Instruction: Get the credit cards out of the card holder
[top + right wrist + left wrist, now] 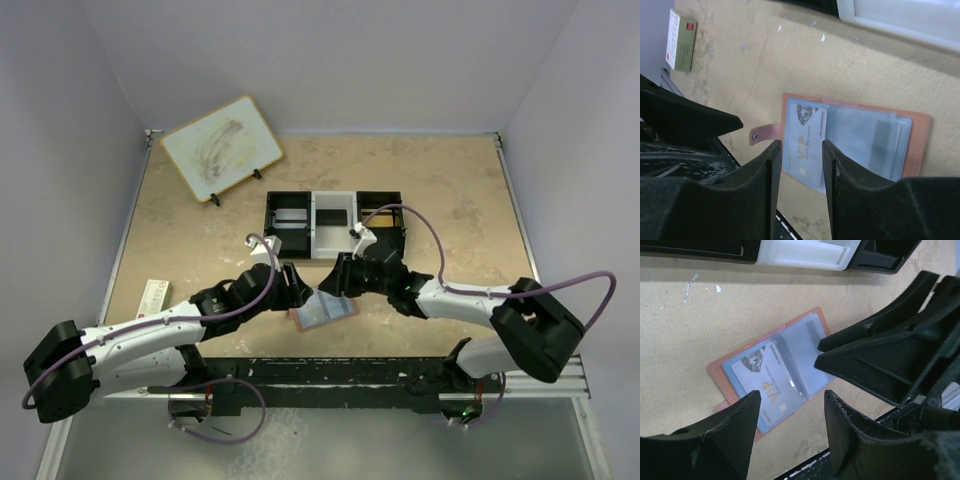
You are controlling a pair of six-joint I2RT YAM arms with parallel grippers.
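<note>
Seen from above, one card holder (pixel 322 312) lies open on the worktop (pixel 450 200) near the single tray (pixel 334 240), on its arm-base side, where the left arm (pixel 150 335) and right arm (pixel 470 300) stretch inward and meet, while the left wrist view shows one VIP credit card (pixel 767 390) lying inside the holder below the left fingers (pixel 740 440), which are parted and empty, and the right wrist view shows the right fingers (pixel 760 190) parted over that card too, gripping nothing.

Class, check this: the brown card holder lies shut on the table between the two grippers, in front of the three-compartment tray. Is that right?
Not shut. The card holder lies open, with a VIP card showing in its clear sleeve, as the left wrist view shows. The rest stands.
</note>
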